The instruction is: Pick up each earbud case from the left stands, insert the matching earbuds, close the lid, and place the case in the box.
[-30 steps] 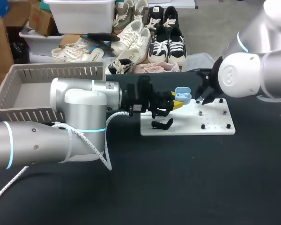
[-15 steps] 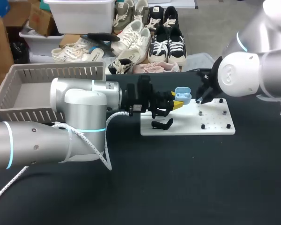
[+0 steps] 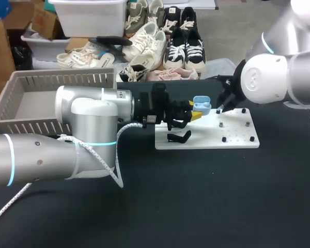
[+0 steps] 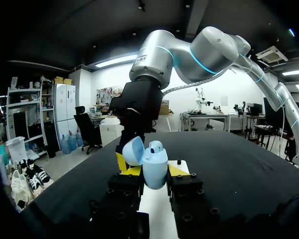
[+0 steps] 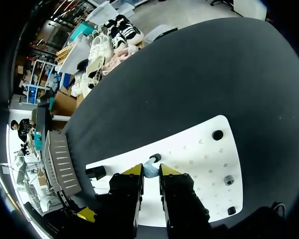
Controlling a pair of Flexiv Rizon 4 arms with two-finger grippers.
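Your left gripper (image 4: pixel 149 172) is clamped on the light blue earbud case (image 4: pixel 155 169), with a yellow tip on each side. The case is upright and its lid (image 4: pixel 131 150) is hinged open. In the head view the case (image 3: pixel 201 105) sits over the middle of the white board's back edge, just above the black stand (image 3: pixel 179 137). It's in the same spot as 1 s ago, and the left arm hasn't budged.

Your right gripper (image 5: pixel 151 172) has its fingers nearly together, pinching a pale blue earbud (image 5: pixel 150 168) between the yellow tips. It's over the board (image 5: pixel 199 162), right beside the open case.

Delta vs 1 s ago is on the right arm only. Its big joint housing has drifted up and slightly right, and the right gripper (image 3: pixel 220 107) has lifted a little off the board. It's still close to the case mouth.

The box (image 3: pixel 20 103) is at the far left of the black table (image 3: pixel 196 206). From here you can't tell if anything is in it.
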